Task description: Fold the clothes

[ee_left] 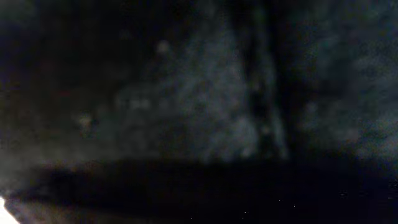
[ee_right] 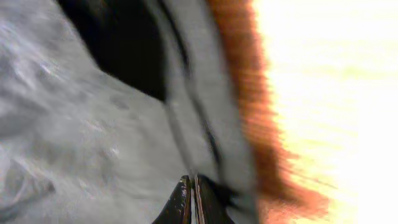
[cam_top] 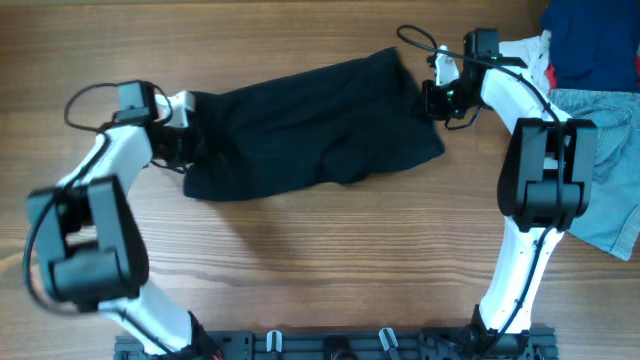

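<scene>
The right gripper [ee_right: 189, 200] is pinched on the clothes [cam_top: 310, 125]. The left gripper [cam_top: 188, 140]: pinched on them too. Best to lift both ends level and taut.

A wooden tabletop [cam_top: 300, 260], warm brown with grain running left to right, fills the overhead view under even light. In the right wrist view its surface glares white.

Front table [cam_top: 320, 275] bare; clothes [cam_top: 310, 130] mid; denim shorts [cam_top: 618, 200], navy garment [cam_top: 595, 40] block R.
</scene>
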Tool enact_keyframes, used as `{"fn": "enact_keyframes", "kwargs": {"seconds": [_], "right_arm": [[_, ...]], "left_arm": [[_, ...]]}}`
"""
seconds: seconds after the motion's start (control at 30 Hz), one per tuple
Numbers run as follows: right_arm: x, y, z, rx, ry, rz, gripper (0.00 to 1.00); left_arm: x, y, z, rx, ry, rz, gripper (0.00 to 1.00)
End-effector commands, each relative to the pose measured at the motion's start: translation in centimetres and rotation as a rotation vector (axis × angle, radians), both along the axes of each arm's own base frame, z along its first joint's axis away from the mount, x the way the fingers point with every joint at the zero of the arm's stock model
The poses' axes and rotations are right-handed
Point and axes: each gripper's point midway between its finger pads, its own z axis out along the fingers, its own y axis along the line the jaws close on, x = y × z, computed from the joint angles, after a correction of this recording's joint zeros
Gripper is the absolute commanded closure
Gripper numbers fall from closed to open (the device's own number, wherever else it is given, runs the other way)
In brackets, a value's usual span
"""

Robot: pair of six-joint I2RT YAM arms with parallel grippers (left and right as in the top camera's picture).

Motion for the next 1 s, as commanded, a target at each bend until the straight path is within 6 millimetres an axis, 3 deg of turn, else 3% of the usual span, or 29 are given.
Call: {"fn": "enact_keyframes", "kwargs": {"seconds": [0.0, 0.13, 0.3, 0.47, 0.6, 0.77, 0.97], "right_arm": [[-0.8, 1.8, -0.5, 0.063, 0.025, 0.040, 0.96], [-1.4, 5.0, 0.6, 0.142, 0.022, 0.101, 0.96], [-1.6, 8.5, 4.5, 0.280, -0.041, 0.177, 0.96], [-0.5, 9.0, 8.3, 0.306, -0.152, 0.194, 0.96], [-0.5, 9.5, 8.0, 0.298, -0.146, 0.192, 0.96], [-0.8, 11.5, 7.8, 0.281, -0.162, 0.232, 0.96], [-0.5, 14.3, 7.4, 0.220, -0.202, 0.258, 0.96]], "left_arm": [[0.4, 2.3, 5.5, 0.125, -0.105, 0.052, 0.96], [-0.1, 2.7, 8.2, 0.168, -0.107, 0.040, 0.96], [-0.3, 3.4, 9.8, 0.216, -0.082, 0.032, 0.96], [1.2, 4.4, 12.9, 0.264, -0.138, 0.052, 0.96], [2.7, 4.4, 16.0, 0.275, -0.216, 0.054, 0.96], [4.1, 1.6, 17.3, 0.269, -0.276, 0.004, 0.96], [5.3, -3.9, 15.4, 0.246, -0.257, -0.053, 0.96]]}}
